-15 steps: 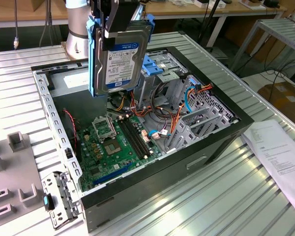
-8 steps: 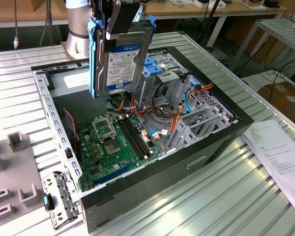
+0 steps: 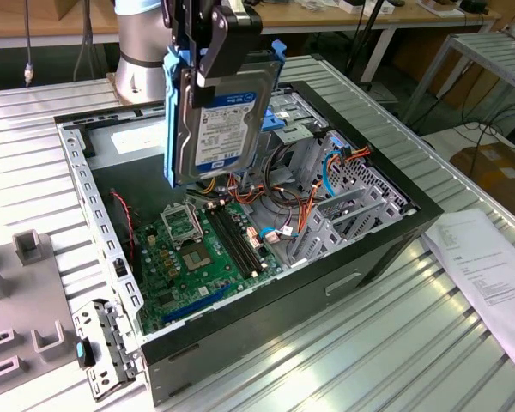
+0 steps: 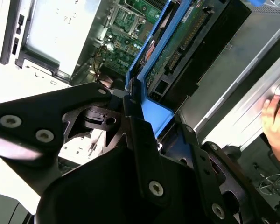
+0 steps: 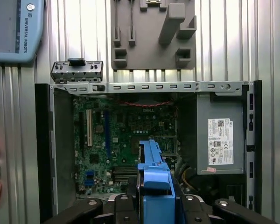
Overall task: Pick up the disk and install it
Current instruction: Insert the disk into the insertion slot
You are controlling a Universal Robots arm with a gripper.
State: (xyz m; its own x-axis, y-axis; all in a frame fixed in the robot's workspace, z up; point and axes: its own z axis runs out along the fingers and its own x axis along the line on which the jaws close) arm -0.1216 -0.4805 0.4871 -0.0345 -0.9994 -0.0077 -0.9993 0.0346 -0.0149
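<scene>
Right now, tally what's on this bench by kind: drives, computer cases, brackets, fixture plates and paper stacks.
Disk, held by the gripper above the case: 1
Open computer case: 1
Perforated bracket with blue knob: 1
Grey fixture plate: 1
Printed paper stack: 1
Total: 5

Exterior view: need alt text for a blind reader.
The black gripper holds a flat grey metal hard drive in a bright blue plastic frame on edge above an open black computer case, its green motherboard exposed.
</scene>
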